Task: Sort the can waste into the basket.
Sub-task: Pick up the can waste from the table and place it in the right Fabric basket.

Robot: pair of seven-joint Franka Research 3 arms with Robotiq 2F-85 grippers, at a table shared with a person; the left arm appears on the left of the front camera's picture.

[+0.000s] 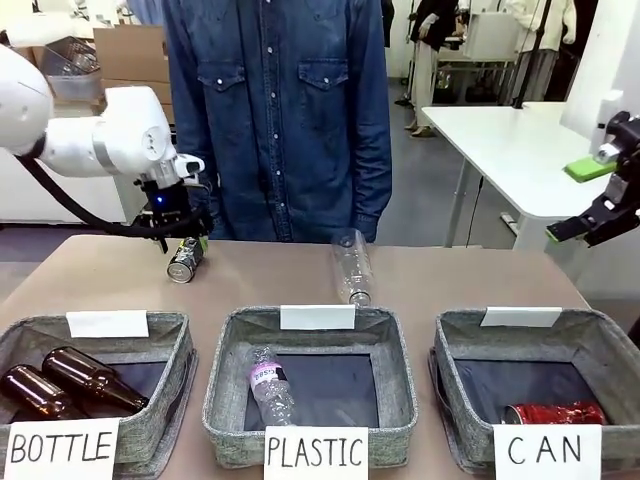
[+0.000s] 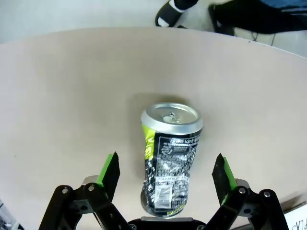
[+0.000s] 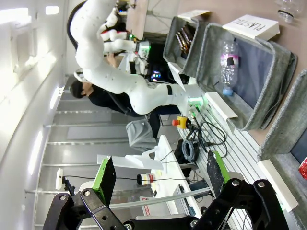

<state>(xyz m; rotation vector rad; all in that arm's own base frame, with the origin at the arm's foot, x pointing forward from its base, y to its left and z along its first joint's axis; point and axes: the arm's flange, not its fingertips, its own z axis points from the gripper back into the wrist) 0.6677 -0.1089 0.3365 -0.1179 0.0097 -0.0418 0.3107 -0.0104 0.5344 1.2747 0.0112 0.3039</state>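
L pincer (image 2: 166, 168) wide open, pads (image 2: 109, 167) either side of dark can (image 2: 170, 160), not touching, far-left worktop (image 1: 480, 275). Can's crumpled, so an uneven squeeze could pop it out or roll it twd the person. Long haul right comes next: weak grip = drop by clear bottle (image 1: 352, 266) or into PLASTIC basket (image 1: 230, 330). Further right, red can (image 1: 555, 413) lies in CAN basket (image 1: 585, 325). R pincer (image 1: 580, 200) released, empty, high at far right.

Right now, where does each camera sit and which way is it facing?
Front: between the arms, facing the person across the table; left gripper and right gripper show.
Left wrist: looks down its open gripper at the dark can on the table.
Right wrist: rolled sideways, past its open gripper toward the PLASTIC basket.
Shared: front also shows can and basket.
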